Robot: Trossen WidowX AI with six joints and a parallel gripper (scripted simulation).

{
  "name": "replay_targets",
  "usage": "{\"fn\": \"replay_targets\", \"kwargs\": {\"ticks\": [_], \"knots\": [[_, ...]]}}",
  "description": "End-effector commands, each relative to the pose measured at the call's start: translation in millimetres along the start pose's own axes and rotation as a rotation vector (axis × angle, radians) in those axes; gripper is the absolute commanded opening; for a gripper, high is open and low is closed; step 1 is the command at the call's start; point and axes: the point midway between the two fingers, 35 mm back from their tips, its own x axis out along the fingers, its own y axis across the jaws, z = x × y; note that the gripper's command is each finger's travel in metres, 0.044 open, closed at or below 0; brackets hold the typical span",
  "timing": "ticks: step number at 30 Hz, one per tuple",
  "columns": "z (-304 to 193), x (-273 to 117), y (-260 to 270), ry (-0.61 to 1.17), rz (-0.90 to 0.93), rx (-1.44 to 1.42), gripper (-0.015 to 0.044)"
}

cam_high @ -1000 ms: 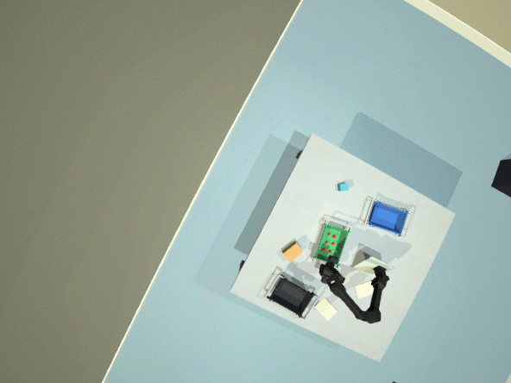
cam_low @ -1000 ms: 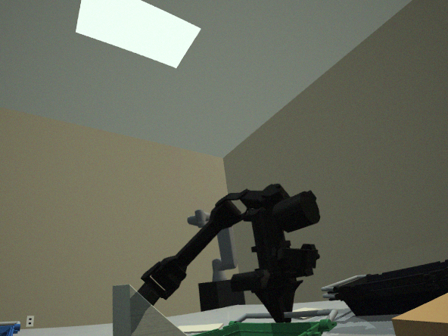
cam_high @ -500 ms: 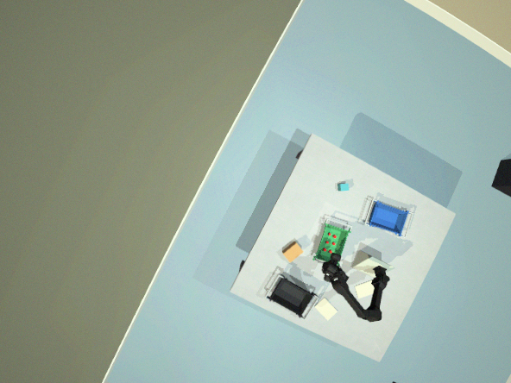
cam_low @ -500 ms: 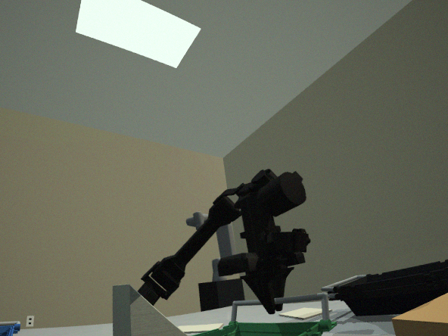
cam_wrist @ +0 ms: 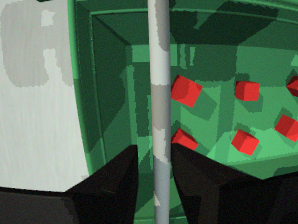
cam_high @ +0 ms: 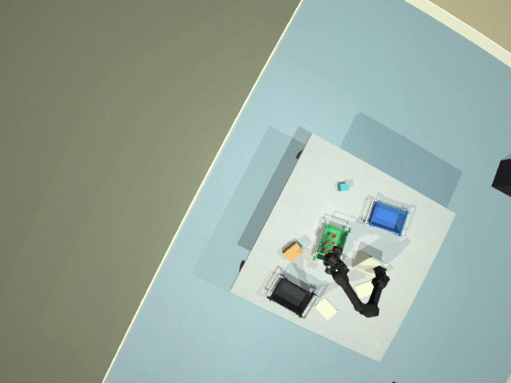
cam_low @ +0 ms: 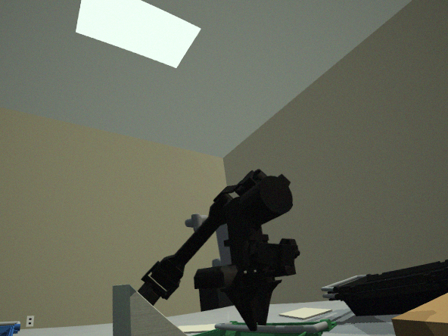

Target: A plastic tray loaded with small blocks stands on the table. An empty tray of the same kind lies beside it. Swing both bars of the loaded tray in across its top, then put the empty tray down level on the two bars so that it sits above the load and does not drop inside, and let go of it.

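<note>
Gripper (cam_high: 335, 254) (cam_low: 255, 328) (cam_wrist: 153, 151): pointing down over one end of the loaded tray, fingers parted by a narrow gap, one on each side of a grey bar (cam_low: 295, 328) (cam_wrist: 160, 110). Space shows between bar and one finger; the other finger is very near it, contact uncertain. Nothing clenched.

Bar position: across the top of the green tray (cam_high: 346, 233) (cam_low: 330, 325) (cam_wrist: 82, 110), inward of its end wall. The second bar (cam_high: 337, 219), at the opposite end, lies outside the tray opening. Load: small red blocks (cam_high: 334, 236) (cam_wrist: 248, 91), spread on the tray's floor, apart from one another.

Black arm (cam_high: 350, 293) (cam_low: 197, 236): bent, reaching over the table (cam_high: 302, 190) (cam_low: 76, 331). Beside it, a pale wedge (cam_high: 371, 266) (cam_low: 147, 319) and two flat cream squares, one (cam_high: 364, 289) near the arm, the other (cam_high: 326, 309) (cam_low: 306, 312) near the black tray.

Orange block (cam_high: 293, 252) (cam_low: 424, 315): between green tray and black tray (cam_high: 299, 286) (cam_low: 386, 287). The latter shows no load from above; bars outside its opening. Blue tray (cam_high: 390, 206) (cam_low: 13, 327): on the other side of the green one, likewise unloaded, bars outside. Neither rests on the green tray.

Small cyan block (cam_high: 343, 186): well apart from the gripper. Farther off, a wall outlet (cam_low: 29, 321).
</note>
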Motion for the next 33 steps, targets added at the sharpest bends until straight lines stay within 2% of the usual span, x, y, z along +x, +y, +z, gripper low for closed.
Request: {"fn": "replay_targets", "kwargs": {"ticks": [1,5,33], "knots": [[3,-24,3,-0.016,0.002,-0.008,0.0089],[2,-37,5,-0.015,0.002,-0.008,0.0089],[3,-31,3,-0.02,0.001,-0.003,0.0089]]}}
